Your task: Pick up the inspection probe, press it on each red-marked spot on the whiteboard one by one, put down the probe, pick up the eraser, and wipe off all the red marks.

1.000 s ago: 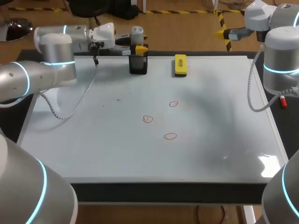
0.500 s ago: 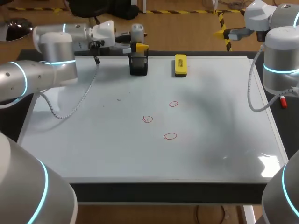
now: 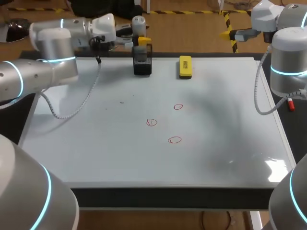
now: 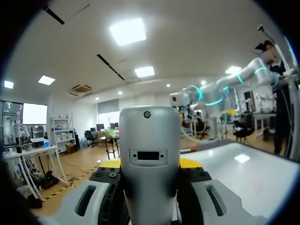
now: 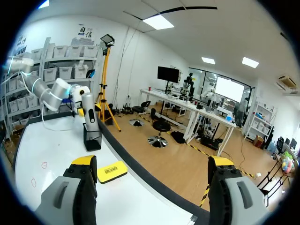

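Probe [image 3: 138, 23] is clamped in the left tool [image 3: 141, 42] at the black holder [image 3: 142, 67], far edge of the whiteboard [image 3: 144, 163]; the right tool [image 5: 152, 164] is spread apart.

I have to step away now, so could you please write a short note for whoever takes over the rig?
Left gripper: shut on the inspection probe, upright at the black holder on the far edge of the whiteboard.
Right gripper: open, empty, beyond the board's far right corner.
Eraser: on the board, right of the holder.
Done: probe grasped.
To do: press the three red marks mid-board, put down the probe, take the eraser, wipe the marks.
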Action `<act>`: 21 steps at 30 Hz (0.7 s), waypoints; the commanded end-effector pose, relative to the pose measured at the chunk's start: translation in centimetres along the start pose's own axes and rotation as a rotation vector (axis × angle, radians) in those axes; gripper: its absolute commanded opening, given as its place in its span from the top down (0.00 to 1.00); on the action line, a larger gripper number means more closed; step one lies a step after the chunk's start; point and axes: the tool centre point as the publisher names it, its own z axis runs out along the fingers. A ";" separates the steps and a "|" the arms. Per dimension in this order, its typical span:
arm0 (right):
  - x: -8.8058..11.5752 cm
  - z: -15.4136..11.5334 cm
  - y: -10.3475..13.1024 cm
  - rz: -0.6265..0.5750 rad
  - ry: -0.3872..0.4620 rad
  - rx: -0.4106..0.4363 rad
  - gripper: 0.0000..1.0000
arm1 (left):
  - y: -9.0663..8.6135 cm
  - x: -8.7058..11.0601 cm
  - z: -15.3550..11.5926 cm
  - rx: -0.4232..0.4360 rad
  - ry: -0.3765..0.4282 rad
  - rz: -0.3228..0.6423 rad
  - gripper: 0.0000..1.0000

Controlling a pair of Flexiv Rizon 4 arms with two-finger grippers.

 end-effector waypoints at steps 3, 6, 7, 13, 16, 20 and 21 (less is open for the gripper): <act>0.0 0.0 0.0 0.000 0.001 0.002 0.00 | -1.9 0.7 -0.3 0.010 -0.039 0.030 1.00; 0.0 0.0 0.0 0.000 0.001 0.002 0.00 | -2.7 0.5 -0.3 0.017 -0.040 0.044 1.00; 0.0 0.0 0.0 0.000 0.001 0.002 0.00 | -3.1 0.5 -0.2 0.017 -0.043 0.049 1.00; 0.0 0.0 0.0 0.000 0.001 0.002 0.00 | -5.2 0.3 -0.1 0.034 -0.070 0.084 1.00; 0.0 0.0 0.0 0.000 0.001 0.002 0.00 | -6.2 0.1 -0.1 0.039 -0.079 0.093 1.00; 0.0 0.0 0.0 0.000 0.001 0.002 0.00 | -7.3 -0.1 -0.2 0.037 -0.087 0.101 1.00; 0.0 0.0 0.0 0.000 0.001 0.002 0.00 | -7.7 0.0 -0.2 0.031 -0.089 0.099 1.00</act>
